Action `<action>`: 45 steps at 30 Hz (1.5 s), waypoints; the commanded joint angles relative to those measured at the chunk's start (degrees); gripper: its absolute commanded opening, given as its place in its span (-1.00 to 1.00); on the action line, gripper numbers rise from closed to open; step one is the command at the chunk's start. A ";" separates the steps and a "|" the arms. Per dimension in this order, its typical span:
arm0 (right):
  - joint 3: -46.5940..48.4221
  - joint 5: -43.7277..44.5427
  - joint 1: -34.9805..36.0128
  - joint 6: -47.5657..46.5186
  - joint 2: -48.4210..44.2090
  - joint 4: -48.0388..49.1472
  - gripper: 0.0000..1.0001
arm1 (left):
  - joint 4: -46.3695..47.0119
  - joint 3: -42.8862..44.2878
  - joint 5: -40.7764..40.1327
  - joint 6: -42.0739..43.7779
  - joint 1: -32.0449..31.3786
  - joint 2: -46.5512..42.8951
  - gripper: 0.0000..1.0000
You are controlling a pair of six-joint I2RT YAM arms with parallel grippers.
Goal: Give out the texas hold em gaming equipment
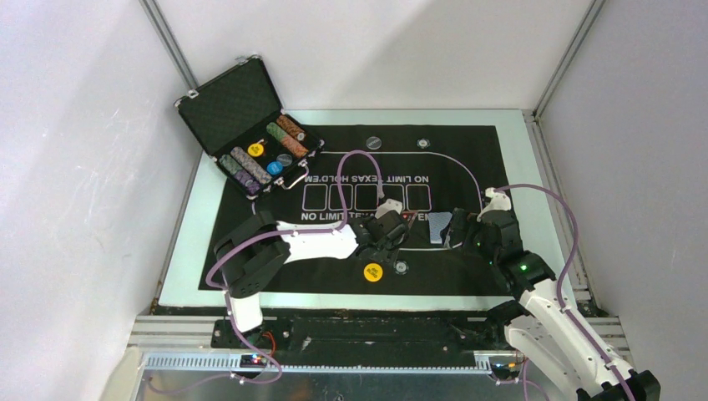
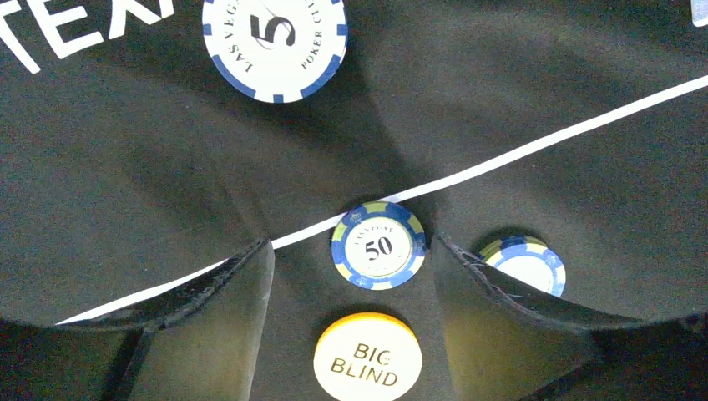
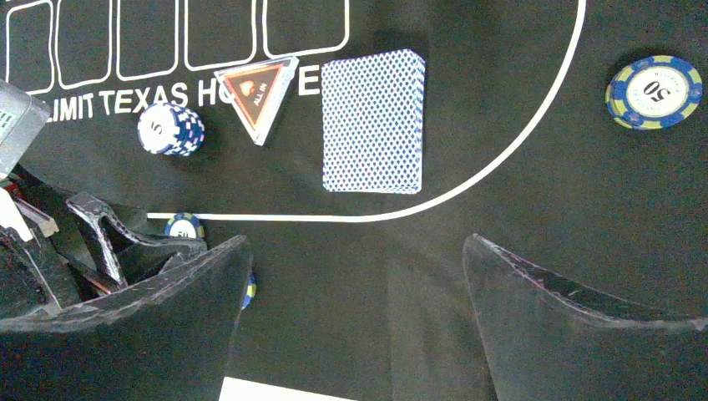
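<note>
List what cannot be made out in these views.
- Left wrist: the left hand covers part of the rightmost chip; its value is hidden.
- Right wrist: the left hand covers the lower half of a chip.
- Top: chips in the case and two discs at the mat's far edge are too small to read.
- Left wrist: the frame edge cuts off a pale corner at top right.

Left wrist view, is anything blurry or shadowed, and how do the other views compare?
Left wrist: the 50 chip reads sharply; the fingers are soft and dark, shadowing the mat. Right wrist: card deck crisp, even light. Top external: evenly lit, slightly soft overall.
</note>
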 commanded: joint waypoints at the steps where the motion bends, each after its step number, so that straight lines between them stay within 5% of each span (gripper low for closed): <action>1: -0.35 0.92 -0.32 0.53 -0.07 1.28 0.99 | 0.19 -0.60 1.19 -1.60 -0.27 1.84 0.40; 18: -0.83 1.51 -0.55 0.75 -2.24 1.07 0.99 | 1.27 -1.40 3.70 -1.67 -1.50 1.36 -0.25; 45: -0.88 0.87 -0.66 0.61 -2.38 1.22 0.99 | 1.50 -1.31 3.94 -1.29 -1.54 -6.04 -0.26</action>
